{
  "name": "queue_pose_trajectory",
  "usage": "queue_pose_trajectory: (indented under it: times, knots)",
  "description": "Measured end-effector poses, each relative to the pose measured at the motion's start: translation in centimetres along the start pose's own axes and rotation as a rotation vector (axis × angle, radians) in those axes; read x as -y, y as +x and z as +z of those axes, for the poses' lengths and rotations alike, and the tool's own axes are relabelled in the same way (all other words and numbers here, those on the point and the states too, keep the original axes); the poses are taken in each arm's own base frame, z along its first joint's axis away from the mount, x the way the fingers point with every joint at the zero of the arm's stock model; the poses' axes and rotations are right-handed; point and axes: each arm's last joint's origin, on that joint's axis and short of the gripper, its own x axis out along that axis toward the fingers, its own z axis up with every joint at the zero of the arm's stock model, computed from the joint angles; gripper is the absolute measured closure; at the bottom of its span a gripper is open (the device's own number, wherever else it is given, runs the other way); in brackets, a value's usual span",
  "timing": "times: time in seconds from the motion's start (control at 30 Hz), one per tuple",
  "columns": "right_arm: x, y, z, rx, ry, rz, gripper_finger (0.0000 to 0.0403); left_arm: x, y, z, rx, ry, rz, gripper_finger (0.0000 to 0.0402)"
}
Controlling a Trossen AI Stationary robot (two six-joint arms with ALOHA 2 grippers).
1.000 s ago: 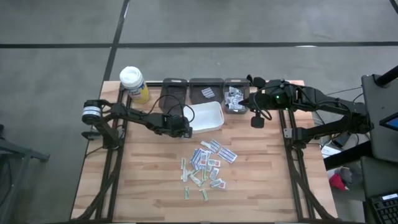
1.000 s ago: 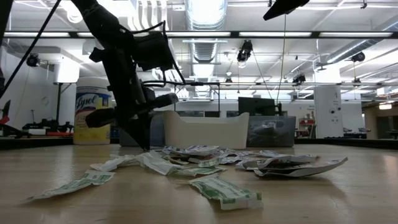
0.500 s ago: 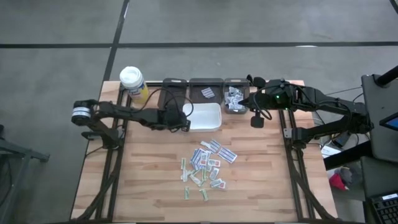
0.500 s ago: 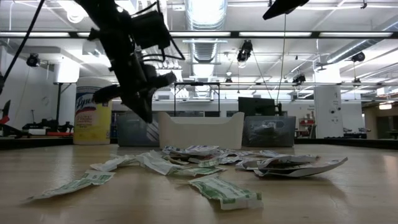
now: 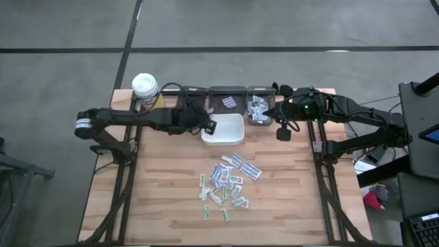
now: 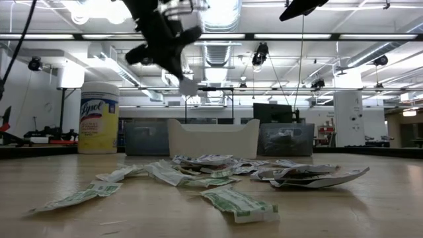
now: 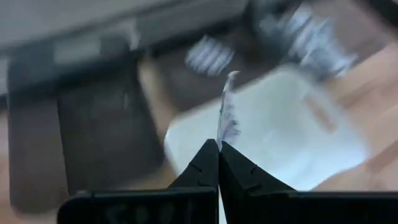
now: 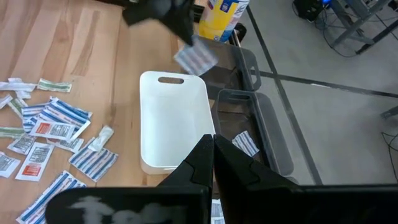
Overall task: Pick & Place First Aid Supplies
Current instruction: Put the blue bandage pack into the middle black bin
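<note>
My left gripper (image 5: 205, 124) hangs high over the left end of the white tray (image 5: 230, 130), shut on one white packet with blue stripes (image 8: 194, 57). The other first aid supplies lie in a loose pile (image 5: 226, 182) on the wooden table, nearer than the tray. My right gripper (image 5: 282, 130) waits shut and empty to the right of the tray; its own view shows its fingertips (image 8: 212, 140) closed. My left gripper pinches the packet between its two fingertips at one upper edge (image 8: 185, 42). The fingers slant downward from the table's left. The packet hangs below and beyond the tips, edge-on in the left wrist view (image 7: 227, 112), lifted clear above the tray.
Three dark bins (image 5: 192, 99) (image 5: 228, 101) (image 5: 259, 108) stand in a row along the far edge behind the tray; two of them hold packets. A yellow bottle with a white cap (image 5: 145, 89) stands at the far left corner.
My left gripper has risen from the table beside the tray's left end to well above the tray's rim. It went a little toward the far edge and rolled as it rose. It stayed shut, and the packet has been lifted clear with it.
</note>
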Motion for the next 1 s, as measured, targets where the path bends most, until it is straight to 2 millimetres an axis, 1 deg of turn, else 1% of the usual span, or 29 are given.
queue_pose_trajectory:
  times: [0.07,0.13,0.2,0.27,0.37,0.5,0.67,0.8,0.9,1.0]
  knots:
    - [0.0,0.0,0.0,0.000,0.000,0.000,0.0394,0.4,-0.7,1.6,0.073,0.040,-0.007,0.0401]
    - [0.0,0.0,0.0,0.000,0.000,0.000,0.0394,0.8,-0.8,3.1,0.140,0.077,-0.018,0.0401]
    - [0.0,0.0,0.0,0.000,0.000,0.000,0.0394,0.8,-0.1,4.3,0.188,0.109,-0.014,0.0401]
    - [0.0,0.0,0.0,-0.001,0.000,0.000,0.0394,0.5,1.1,5.3,0.227,0.134,0.001,0.0401]
    - [0.0,0.0,0.0,-0.001,0.000,0.000,0.0394,-0.3,3.4,6.4,0.240,0.147,0.011,0.0401]
    - [0.0,0.0,0.0,-0.003,-0.001,0.001,0.0394,-1.4,7.3,7.8,0.230,0.113,-0.061,0.0401]
    - [0.0,0.0,-0.1,-0.008,-0.001,0.002,0.0394,-2.0,12.9,7.5,0.154,0.075,-0.122,0.0401]
    - [0.0,0.0,-0.1,-0.008,-0.001,0.002,0.0394,-1.7,16.8,7.2,0.070,0.082,-0.154,0.0401]
    - [0.0,0.0,-0.1,-0.008,-0.001,0.002,0.0394,-1.3,18.7,7.6,0.041,0.082,-0.146,0.0401]
    - [0.0,0.0,-0.1,-0.009,-0.002,0.003,0.0394,-0.7,19.6,8.2,0.002,0.129,-0.165,0.0390]
